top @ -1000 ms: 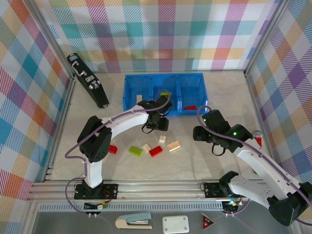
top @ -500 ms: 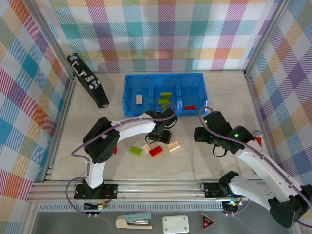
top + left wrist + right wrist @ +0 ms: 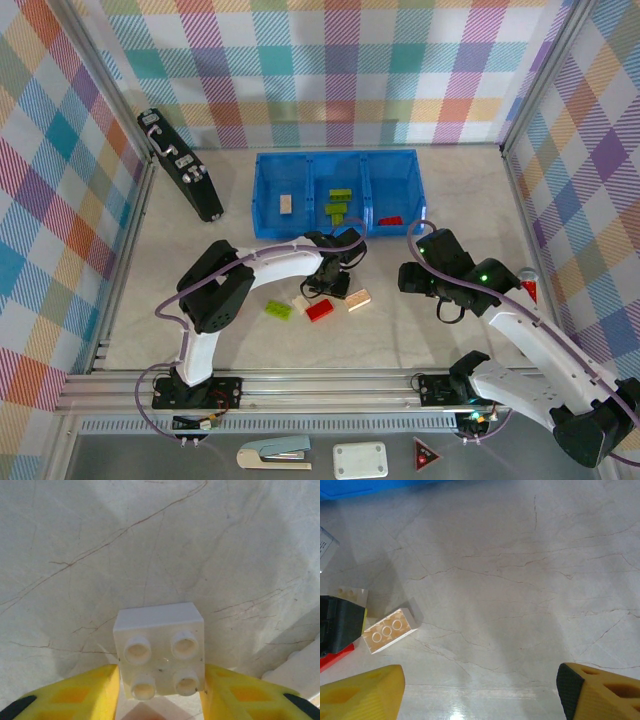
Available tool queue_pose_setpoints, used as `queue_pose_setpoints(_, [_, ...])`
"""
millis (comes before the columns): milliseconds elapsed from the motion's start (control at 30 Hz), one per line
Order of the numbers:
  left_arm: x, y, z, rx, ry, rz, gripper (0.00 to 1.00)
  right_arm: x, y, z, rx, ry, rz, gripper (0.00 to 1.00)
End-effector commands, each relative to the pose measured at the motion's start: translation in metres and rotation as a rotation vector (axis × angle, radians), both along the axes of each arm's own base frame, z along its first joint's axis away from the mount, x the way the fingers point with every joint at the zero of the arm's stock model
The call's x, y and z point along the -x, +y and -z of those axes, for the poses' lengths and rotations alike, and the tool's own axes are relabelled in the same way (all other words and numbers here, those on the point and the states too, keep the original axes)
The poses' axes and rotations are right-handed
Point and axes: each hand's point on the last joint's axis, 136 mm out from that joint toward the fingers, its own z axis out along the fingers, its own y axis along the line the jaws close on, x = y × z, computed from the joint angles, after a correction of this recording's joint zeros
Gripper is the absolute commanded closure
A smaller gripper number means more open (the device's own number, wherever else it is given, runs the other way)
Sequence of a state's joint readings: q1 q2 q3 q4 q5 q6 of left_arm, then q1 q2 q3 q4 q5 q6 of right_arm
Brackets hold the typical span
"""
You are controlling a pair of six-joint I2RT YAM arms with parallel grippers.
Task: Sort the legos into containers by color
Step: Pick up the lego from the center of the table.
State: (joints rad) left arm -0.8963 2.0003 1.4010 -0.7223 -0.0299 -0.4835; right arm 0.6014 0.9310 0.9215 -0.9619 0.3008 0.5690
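Note:
The blue tray (image 3: 263, 190) holds a cream brick (image 3: 287, 203) in its left compartment, three green bricks (image 3: 338, 203) in the middle one and a red brick (image 3: 390, 220) in the right one. My left gripper (image 3: 335, 277) is low on the table in front of the tray. Its yellow fingers (image 3: 75, 692) press both sides of a cream four-stud brick (image 3: 160, 652) that rests on the marble. Loose green (image 3: 279, 310), cream (image 3: 300, 303), red (image 3: 319, 310) and tan (image 3: 357, 299) bricks lie just nearer. My right gripper (image 3: 420, 278) (image 3: 480, 700) hangs wide open over bare table, right of the tan brick (image 3: 390, 629).
A black device (image 3: 180, 165) leans at the back left wall. A small red-topped object (image 3: 527, 283) stands by the right wall. A stapler (image 3: 274, 452), a white box (image 3: 360, 460) and a red triangle sign (image 3: 427, 457) lie on the front ledge below the rail.
My left gripper came back from the tray's front edge and dropped onto the cream brick. Three green bricks now show in the middle compartment. The right arm barely moved.

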Motion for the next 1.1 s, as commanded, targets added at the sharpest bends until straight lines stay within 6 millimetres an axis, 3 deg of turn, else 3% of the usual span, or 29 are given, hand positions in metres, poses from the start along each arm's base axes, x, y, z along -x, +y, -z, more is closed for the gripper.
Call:
queue_pose_setpoints(0, [0.007,0.000,0.007,-0.020,0.015,0.003,0.57,0.005,-0.001,0.002,-0.011,0.012,0.009,0.19])
queue_pose_setpoints(433, [0.004,0.001,-0.001,-0.020,-0.007,0.005,0.63,0.006,-0.003,0.003,-0.004,0.018,0.016,0.20])
queue_pose_setpoints(700, [-0.002,0.004,-0.018,-0.003,-0.045,0.003,0.65,0.006,-0.002,0.008,-0.003,0.031,0.022,0.20])
queue_pose_setpoints(1067, [-0.025,0.036,-0.057,0.011,-0.109,-0.056,0.66,0.002,0.001,0.010,-0.004,0.037,0.021,0.20])
